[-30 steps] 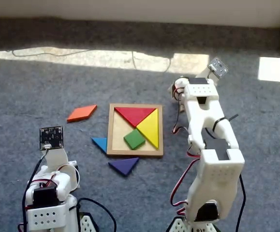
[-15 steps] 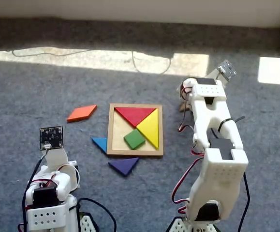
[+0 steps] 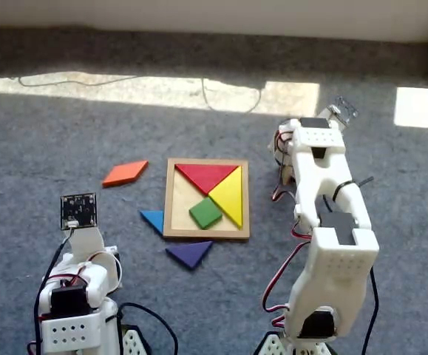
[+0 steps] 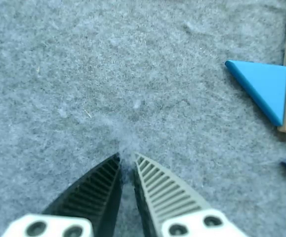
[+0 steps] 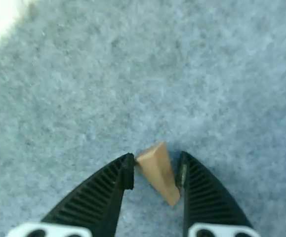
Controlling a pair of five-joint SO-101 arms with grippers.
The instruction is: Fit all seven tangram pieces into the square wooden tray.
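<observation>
Right pincer (image 5: 155, 159) pinches a tan tangram piece (image 5: 157, 173) on edge, well apart from the wooden tray (image 3: 178, 211). Likely risk: the narrow grip slips and drops it. Left pincer (image 4: 127, 158) rests pressed together.

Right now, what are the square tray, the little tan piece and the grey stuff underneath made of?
The tray looks like pale unpainted wood: light tan, matte. The tan piece seems bare wood too, same colour, though no grain shows. Underneath is grey-blue carpet: fuzzy, felt-like fibres.
</observation>
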